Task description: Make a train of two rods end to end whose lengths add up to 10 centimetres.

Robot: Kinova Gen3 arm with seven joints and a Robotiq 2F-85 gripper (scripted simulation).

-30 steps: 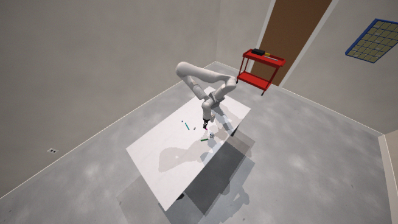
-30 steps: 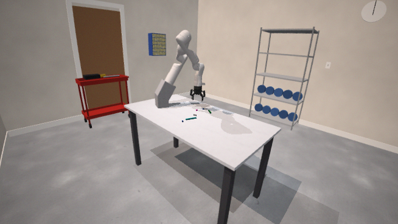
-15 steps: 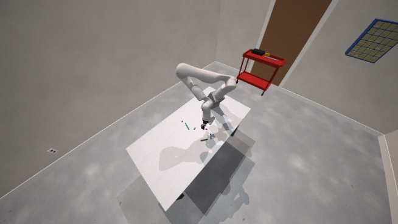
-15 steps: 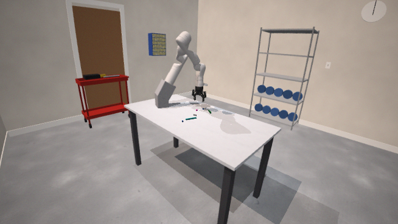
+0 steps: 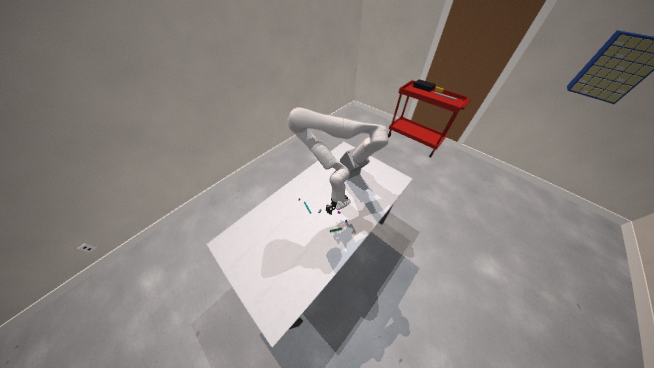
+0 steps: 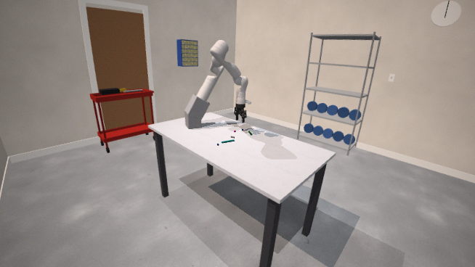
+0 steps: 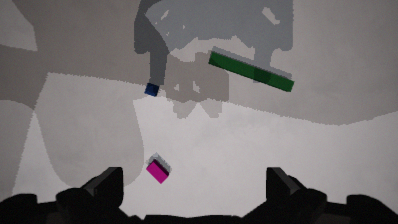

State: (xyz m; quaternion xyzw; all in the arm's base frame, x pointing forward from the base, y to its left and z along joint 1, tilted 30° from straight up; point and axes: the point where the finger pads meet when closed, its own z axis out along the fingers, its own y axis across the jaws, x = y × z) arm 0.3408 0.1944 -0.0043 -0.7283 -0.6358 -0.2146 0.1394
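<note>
White desk with dark legs on grey concrete floor. Left of desk: red cart by brown door. Right: metal shelf rack with blue balls. Wall clock above rack.

On the white table I count one green rod, one magenta rod, two blue rods, one turquoise rod and one grey rod.
</note>
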